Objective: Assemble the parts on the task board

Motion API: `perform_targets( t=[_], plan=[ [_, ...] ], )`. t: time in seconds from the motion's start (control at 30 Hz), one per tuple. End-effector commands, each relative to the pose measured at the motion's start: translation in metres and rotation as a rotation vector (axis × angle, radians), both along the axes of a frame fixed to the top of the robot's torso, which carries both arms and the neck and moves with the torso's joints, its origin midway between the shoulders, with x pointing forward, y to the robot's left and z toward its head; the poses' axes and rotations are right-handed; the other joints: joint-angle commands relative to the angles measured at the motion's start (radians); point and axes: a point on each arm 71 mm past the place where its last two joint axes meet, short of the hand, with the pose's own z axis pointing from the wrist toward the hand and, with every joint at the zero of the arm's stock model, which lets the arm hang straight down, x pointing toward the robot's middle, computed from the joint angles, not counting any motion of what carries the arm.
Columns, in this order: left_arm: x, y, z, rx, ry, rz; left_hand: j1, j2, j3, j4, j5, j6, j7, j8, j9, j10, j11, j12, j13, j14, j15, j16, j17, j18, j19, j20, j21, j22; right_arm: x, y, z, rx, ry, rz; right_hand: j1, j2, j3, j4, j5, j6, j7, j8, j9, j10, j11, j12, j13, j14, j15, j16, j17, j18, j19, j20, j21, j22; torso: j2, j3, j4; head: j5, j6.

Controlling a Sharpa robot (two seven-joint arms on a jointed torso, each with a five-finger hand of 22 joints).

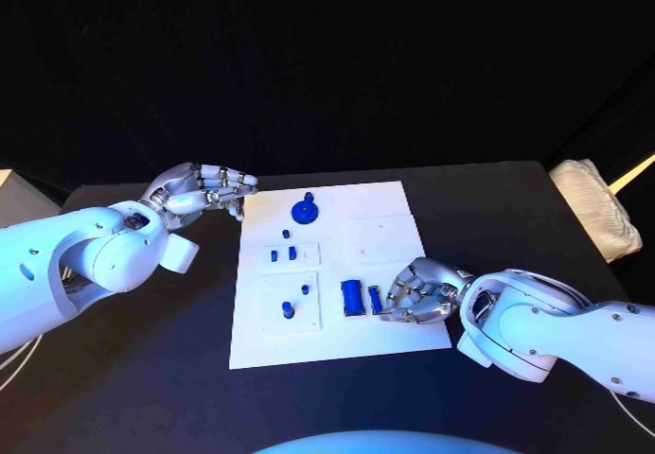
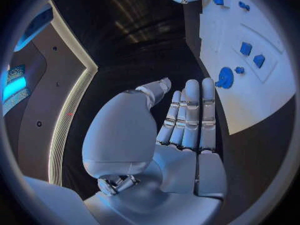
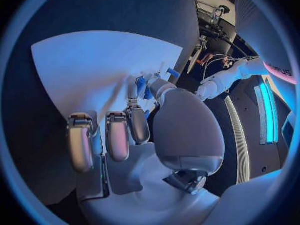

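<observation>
The white task board (image 1: 389,203) lies in the middle of the black table. On it are a round blue disc with a knob (image 1: 308,209), several small blue pieces (image 1: 283,253) in its left recesses, and a wide blue bar (image 1: 352,297). My right hand (image 1: 416,293) hovers over the board's near right part with its fingers curled. It holds nothing; a narrow blue bar (image 1: 376,300) lies on the board, seen just beside its fingertips in the head view. My left hand (image 1: 204,189) hovers off the board's far left corner, fingers straight and apart from the thumb (image 2: 187,115), holding nothing.
A pale cushion-like object (image 1: 598,213) sits at the table's right edge. A white box corner (image 1: 11,194) shows at the far left. Bare black table surrounds the board, widest on the near left. The left wrist view shows the board (image 2: 250,100) with the blue disc (image 2: 225,77).
</observation>
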Motion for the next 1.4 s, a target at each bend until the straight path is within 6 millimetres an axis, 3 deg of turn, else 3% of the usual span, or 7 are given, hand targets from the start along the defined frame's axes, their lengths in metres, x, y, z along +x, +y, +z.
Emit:
perform_targets(
  t=[0.03, 0.6, 0.7, 0.87, 1.4],
  plan=[
    [-0.0003, -0.0023, 0.0008, -0.006, -0.005, -0.013, -0.005, 0.008, 0.0, 0.006, 0.0, -0.006, -0.001, 0.005, -0.001, -0.007, 0.001, 0.004, -0.001, -0.003, 0.005, -0.003, 0.0, 0.014, 0.006, -0.001, -0.005, -0.001, 0.0011, 0.0006, -0.0013, -0.024, 0.002, -0.002, -0.004, 0.014, -0.001, 0.006, -0.004, 0.006, -0.002, 0.005, -0.001, 0.015, 0.0, 0.004, 0.114, 0.08, -0.005, 0.006, 0.13, -0.019, 0.1, -0.009, 0.004, 0.259, 0.0, 0.0002, 0.0, 0.0, 0.001],
    [-0.0005, -0.0017, 0.0007, -0.004, -0.003, -0.011, -0.005, 0.008, 0.0, 0.006, 0.0, -0.006, -0.001, 0.005, -0.001, -0.007, 0.001, 0.004, -0.001, -0.003, 0.005, -0.003, 0.0, 0.014, 0.006, -0.001, -0.005, -0.001, 0.0038, 0.0043, -0.0036, -0.037, 0.011, -0.004, -0.015, 0.025, -0.007, 0.019, -0.004, 0.007, -0.002, 0.005, -0.003, 0.016, 0.0, 0.005, 0.115, 0.08, -0.005, 0.006, 0.132, -0.019, 0.1, -0.009, 0.004, 0.259, 0.001, 0.0008, -0.0008, 0.002, -0.003],
    [-0.0005, -0.0018, 0.0007, -0.005, -0.003, -0.012, -0.004, 0.008, 0.0, 0.006, 0.0, -0.005, -0.002, 0.006, -0.001, -0.008, 0.001, 0.005, -0.001, -0.003, 0.005, -0.003, 0.0, 0.014, 0.006, -0.001, -0.006, -0.002, 0.0056, 0.0054, -0.0043, -0.056, 0.001, 0.006, 0.031, 0.03, 0.007, -0.008, -0.005, 0.006, -0.007, 0.004, -0.004, 0.016, -0.004, 0.005, 0.116, 0.08, -0.008, 0.006, 0.132, -0.019, 0.099, -0.011, 0.004, 0.258, 0.001, 0.0008, -0.001, 0.002, -0.004],
    [-0.0004, -0.0014, 0.0006, -0.004, -0.003, -0.01, -0.004, 0.008, 0.0, 0.006, 0.0, -0.005, -0.002, 0.006, -0.001, -0.008, 0.001, 0.005, -0.001, -0.003, 0.005, -0.003, 0.0, 0.014, 0.006, -0.001, -0.006, -0.002, 0.008, 0.0073, -0.0052, -0.074, -0.011, 0.012, 0.049, 0.034, 0.015, -0.019, -0.005, 0.008, -0.008, 0.004, -0.006, 0.017, -0.005, 0.006, 0.117, 0.08, -0.009, 0.006, 0.132, -0.019, 0.099, -0.012, 0.004, 0.258, 0.002, 0.0007, -0.001, 0.002, -0.005],
    [-0.0004, -0.0007, 0.0006, -0.003, -0.002, -0.008, -0.002, 0.008, 0.001, 0.006, 0.0, -0.005, -0.002, 0.007, -0.001, -0.008, 0.001, 0.006, -0.001, -0.004, 0.005, -0.003, 0.001, 0.014, 0.006, -0.001, -0.006, -0.002, 0.0104, 0.0092, -0.0068, -0.078, -0.009, 0.018, 0.034, 0.031, 0.008, -0.01, -0.005, 0.008, -0.004, 0.003, -0.008, 0.017, -0.003, 0.006, 0.117, 0.08, -0.008, 0.006, 0.131, -0.018, 0.099, -0.012, 0.003, 0.258, 0.001, 0.0004, -0.0011, 0.004, -0.004]
  ],
)
